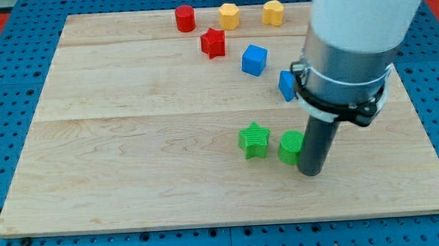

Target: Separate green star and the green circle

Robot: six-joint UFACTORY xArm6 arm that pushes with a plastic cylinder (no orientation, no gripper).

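A green star (254,140) lies on the wooden board right of centre, toward the view's bottom. A green circle (289,147) lies just to its right, with a narrow gap between them. My tip (311,172) is the lower end of the dark rod. It rests on the board against the green circle's right side, slightly toward the view's bottom, and covers the circle's right edge. The arm's grey and white body fills the view's upper right.
At the view's top are a red cylinder (185,18), two yellow blocks (229,16) (273,12) and a red star (213,43). A blue cube (254,60) sits right of the red star. Another blue block (286,84) is partly hidden by the arm.
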